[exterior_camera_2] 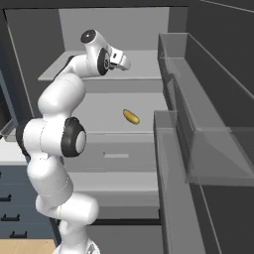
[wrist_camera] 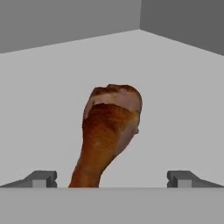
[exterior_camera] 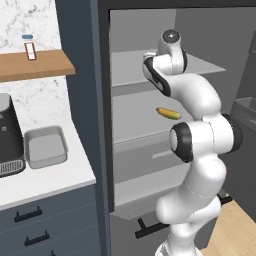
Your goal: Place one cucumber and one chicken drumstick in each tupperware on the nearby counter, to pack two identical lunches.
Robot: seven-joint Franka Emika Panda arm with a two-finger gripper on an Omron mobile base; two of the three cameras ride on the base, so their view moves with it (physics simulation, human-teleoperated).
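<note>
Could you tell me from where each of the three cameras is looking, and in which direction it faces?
Left base view: behind the arm's left, facing the open fridge; tupperware on the counter; arm at lower right.
Right base view: behind the arm's right, facing the fridge shelves; arm at lower left.
Hand view: on the hand, looking along the open gripper at a chicken drumstick.
Both base views share a yellow item on a shelf.

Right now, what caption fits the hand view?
Open end effector lined up on a brown roasted chicken drumstick lying on a grey shelf.
</note>
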